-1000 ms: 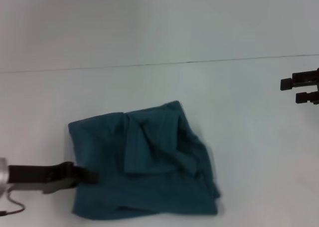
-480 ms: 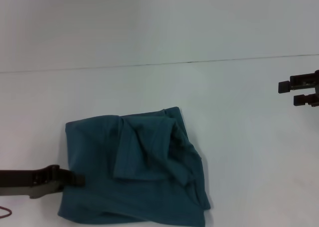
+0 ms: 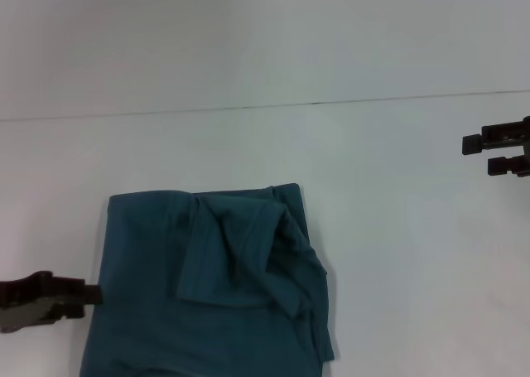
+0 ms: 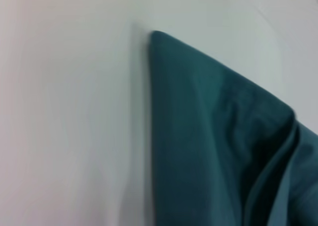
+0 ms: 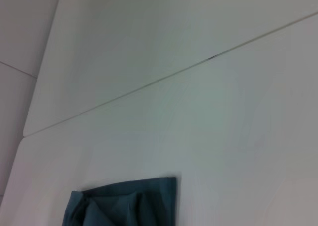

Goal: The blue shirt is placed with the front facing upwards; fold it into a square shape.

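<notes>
The blue shirt [image 3: 215, 311] lies folded into a rough rectangle at the near left of the white table, plain teal side up, with a loose creased flap on top. No lettering shows. My left gripper [image 3: 93, 294] is low at the shirt's left edge, touching it. The left wrist view shows a folded corner of the shirt [image 4: 208, 151] on the table. My right gripper [image 3: 476, 154] hovers far right, open and empty, well away from the shirt. The right wrist view shows the shirt's far edge [image 5: 124, 203].
The white table [image 3: 389, 253] has a thin seam line [image 3: 315, 103] running across behind the shirt. The shirt's near edge runs out of the head view at the bottom.
My left gripper has drawn back to the left. The shirt has slid left and toward me and lies flatter, its right side narrower. The right arm has stayed still.
</notes>
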### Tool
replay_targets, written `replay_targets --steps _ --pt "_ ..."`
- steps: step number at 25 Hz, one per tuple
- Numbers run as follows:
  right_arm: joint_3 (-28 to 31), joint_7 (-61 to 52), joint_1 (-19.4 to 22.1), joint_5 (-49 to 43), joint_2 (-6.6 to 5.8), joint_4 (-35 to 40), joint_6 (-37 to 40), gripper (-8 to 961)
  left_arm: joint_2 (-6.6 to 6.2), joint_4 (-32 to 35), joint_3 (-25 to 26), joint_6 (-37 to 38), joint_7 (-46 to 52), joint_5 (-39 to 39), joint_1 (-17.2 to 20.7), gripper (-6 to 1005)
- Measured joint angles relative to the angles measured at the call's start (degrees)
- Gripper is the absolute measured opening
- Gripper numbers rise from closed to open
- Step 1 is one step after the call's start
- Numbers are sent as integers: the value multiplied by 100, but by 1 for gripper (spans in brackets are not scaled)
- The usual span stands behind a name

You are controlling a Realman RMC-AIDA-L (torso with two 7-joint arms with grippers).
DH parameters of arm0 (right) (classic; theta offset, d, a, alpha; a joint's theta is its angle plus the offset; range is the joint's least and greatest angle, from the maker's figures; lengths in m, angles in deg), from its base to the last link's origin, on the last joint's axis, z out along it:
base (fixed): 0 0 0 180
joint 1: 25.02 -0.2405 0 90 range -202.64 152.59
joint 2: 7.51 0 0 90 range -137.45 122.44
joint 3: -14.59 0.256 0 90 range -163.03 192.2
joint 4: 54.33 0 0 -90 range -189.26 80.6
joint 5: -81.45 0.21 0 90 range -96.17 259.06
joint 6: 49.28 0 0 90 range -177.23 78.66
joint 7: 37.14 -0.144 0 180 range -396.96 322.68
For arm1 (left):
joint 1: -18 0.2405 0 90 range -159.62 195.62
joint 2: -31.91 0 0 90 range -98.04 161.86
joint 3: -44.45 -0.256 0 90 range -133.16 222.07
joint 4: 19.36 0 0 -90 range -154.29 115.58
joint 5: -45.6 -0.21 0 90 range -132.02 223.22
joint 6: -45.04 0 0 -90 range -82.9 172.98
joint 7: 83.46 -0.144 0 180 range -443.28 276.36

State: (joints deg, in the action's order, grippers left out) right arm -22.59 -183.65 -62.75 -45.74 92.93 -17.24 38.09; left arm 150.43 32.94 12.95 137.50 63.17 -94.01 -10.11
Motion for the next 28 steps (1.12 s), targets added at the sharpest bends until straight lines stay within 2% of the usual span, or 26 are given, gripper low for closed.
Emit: replay_targets --steps 7,11,16,21,28 --pt "-8 0 -18 0 3 -6 -13 820 251 617 176 279 108 367 340 513" --pt "-8 0 -13 1 3 -10 -20 820 293 249 166 428 -10 641 389 668" --pt "-39 45 -23 0 10 -5 37 820 314 -89 174 436 -158 741 406 815" --pt "-44 106 -79 1 35 -5 137 820 309 -374 42 390 -258 723 389 814" --pt "-262 287 -269 1 102 0 380 820 265 -358 55 639 -377 538 301 812"
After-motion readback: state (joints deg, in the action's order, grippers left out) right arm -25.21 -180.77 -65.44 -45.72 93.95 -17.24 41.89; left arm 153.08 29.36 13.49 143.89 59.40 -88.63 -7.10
